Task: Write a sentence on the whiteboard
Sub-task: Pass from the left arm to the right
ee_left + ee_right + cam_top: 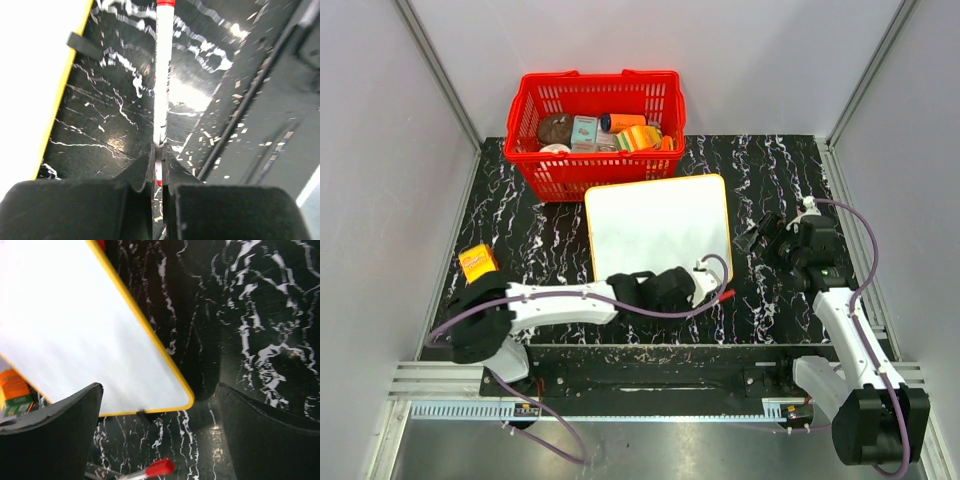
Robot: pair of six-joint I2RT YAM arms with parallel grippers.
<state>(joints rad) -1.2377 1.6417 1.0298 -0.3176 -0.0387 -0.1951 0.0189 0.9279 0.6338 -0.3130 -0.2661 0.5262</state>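
Note:
The whiteboard (657,232) lies flat in the middle of the black marbled table, white with an orange-yellow rim. Its face is blank; the sentence does not show. My left gripper (700,287) is by the board's near right corner, shut on a white marker with a red cap (724,296). In the left wrist view the marker (162,75) runs straight out from my shut left gripper (159,161), with the board's edge (30,75) on the left. My right gripper (752,240) is open and empty just right of the board. The right wrist view shows the board's corner (75,325) and the red cap (159,468).
A red basket (570,175) with several packaged items stands behind the board, touching its far edge. A small orange box (477,263) sits at the table's left edge. Grey walls close in the left, right and back. A rail runs along the near edge.

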